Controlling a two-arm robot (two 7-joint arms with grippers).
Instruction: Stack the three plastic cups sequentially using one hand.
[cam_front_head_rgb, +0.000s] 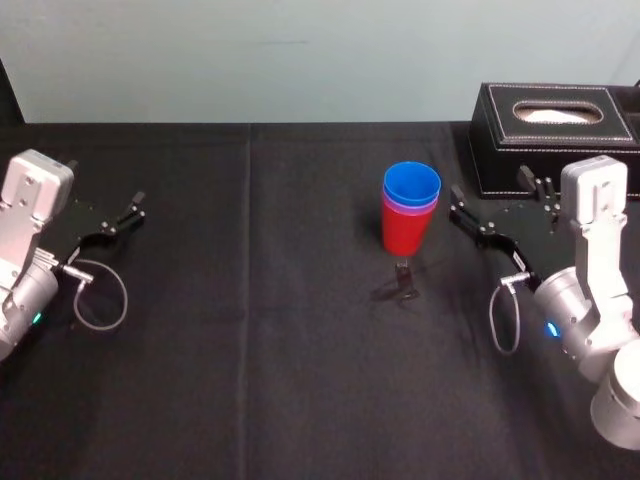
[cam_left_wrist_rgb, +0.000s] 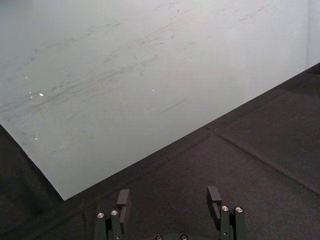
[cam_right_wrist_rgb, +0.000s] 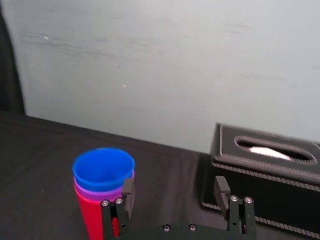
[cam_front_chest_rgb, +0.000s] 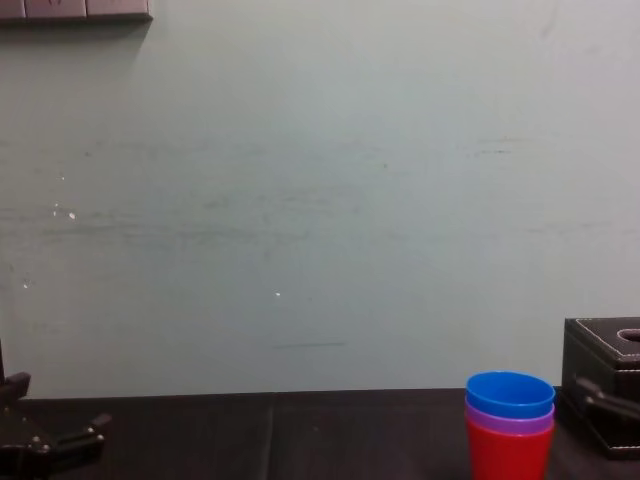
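- Black cloth (cam_front_head_rgb: 250, 350) covers the table before a pale wall (cam_front_chest_rgb: 300, 200); right of the table's middle stands the stack of three plastic cups (cam_front_head_rgb: 410, 212), upright.
- At the bottom sits the red cup (cam_front_head_rgb: 405, 235); the purple cup (cam_front_head_rgb: 410, 208) shows as a thin band nested inside it; the blue cup (cam_front_head_rgb: 411, 186) is on top, mouth up; by the look of it, the stacking is done.
- Just beside the stack, on its right, hangs the right gripper (cam_front_head_rgb: 457, 205), fingers spread and empty; seen from its wrist, one finger (cam_right_wrist_rgb: 127, 192) shows against the red cup's side; whether it touches cannot be told.
- Behind the right arm sits a black stitched box (cam_front_head_rgb: 555, 135), near the table's far right corner; the left gripper (cam_front_head_rgb: 133, 208) rests at the far left, well apart from the cups, its fingers likewise apart and holding nothing.
- Likely hazard: the cups look light and the stack stands tall on a narrow base; a sideways sweep of the near finger on withdrawal could tip or drag it; a pull straight back, away from the box, looks safest.
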